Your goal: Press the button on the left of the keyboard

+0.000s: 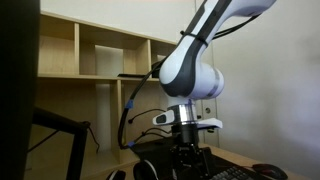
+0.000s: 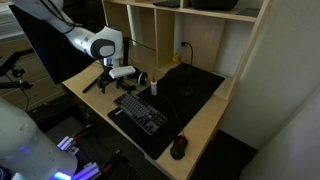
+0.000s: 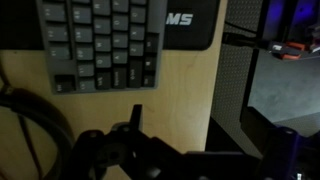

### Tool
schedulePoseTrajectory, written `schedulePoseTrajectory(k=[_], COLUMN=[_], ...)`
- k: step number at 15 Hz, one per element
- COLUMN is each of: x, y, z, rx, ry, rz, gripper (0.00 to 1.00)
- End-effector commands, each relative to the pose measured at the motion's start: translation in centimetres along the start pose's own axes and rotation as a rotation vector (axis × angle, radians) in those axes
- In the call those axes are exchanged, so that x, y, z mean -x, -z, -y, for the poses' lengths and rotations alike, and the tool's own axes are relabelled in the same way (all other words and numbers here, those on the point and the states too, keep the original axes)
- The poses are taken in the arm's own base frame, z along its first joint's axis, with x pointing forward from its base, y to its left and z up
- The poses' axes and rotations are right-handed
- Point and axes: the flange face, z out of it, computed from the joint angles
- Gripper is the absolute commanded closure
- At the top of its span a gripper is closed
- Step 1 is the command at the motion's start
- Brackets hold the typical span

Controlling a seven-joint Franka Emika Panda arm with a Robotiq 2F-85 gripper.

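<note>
The flat black keyboard (image 2: 140, 110) lies on the wooden desk (image 2: 200, 125). It also shows low at the right in an exterior view (image 1: 235, 172) and at the top of the wrist view (image 3: 100, 40), where its keys carry pale markings. My gripper (image 2: 110, 84) hangs above the desk just off the keyboard's end, pointing down (image 1: 188, 160). In the wrist view its dark fingertip (image 3: 136, 112) stands over bare wood below the keyboard, not touching it. The fingers look wide open and empty.
A dark rounded mouse (image 2: 180, 147) sits near the keyboard's other end. A black mat (image 2: 195, 85) and a small white bottle (image 2: 153, 86) stand behind the keyboard. Wooden shelves (image 2: 170, 25) rise at the back. Dark cables (image 3: 25, 115) loop near the desk edge (image 3: 215, 90).
</note>
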Motion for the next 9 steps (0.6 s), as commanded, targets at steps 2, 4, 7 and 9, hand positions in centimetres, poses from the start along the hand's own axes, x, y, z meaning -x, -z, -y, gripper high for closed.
schedulePoseTrajectory(k=[2, 4, 7, 9], x=[-0.3, -0.3, 0.3, 1.4], y=[-0.2, -0.4, -1.6, -2.7], z=[-1.2, -0.7, -1.7, -0.6], rx=[-0.004, -0.010, -0.051, -0.069], ry=[-0.003, -0.001, -0.004, -0.023], rz=[-0.001, 0.001, 0.012, 0.011], gripper=[0.00, 0.00, 0.00, 0.00])
